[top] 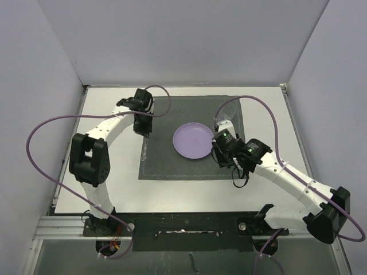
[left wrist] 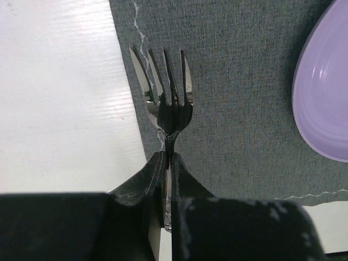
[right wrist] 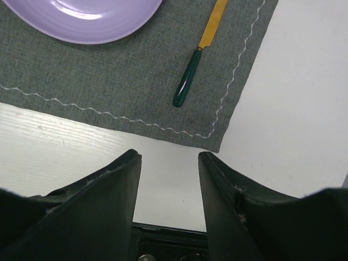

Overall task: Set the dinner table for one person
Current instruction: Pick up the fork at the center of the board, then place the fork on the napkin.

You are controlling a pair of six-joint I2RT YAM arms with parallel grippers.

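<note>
1. While the left gripper (left wrist: 167, 163) clamps the fork (left wrist: 169, 98) over the placemat (left wrist: 244, 109), we lower it flat.
2. The right gripper (right wrist: 169, 157) hangs empty, jaws apart; the dinner table (left wrist: 60, 109) underlies everything.

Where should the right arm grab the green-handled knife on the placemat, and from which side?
Probably the green handle, from straight above, jaws closing across its narrow width. The knife lies flat on the placemat, so only a top approach fits; the handle is thicker and rounder than the thin golden blade, with bare cloth on both sides.
</note>
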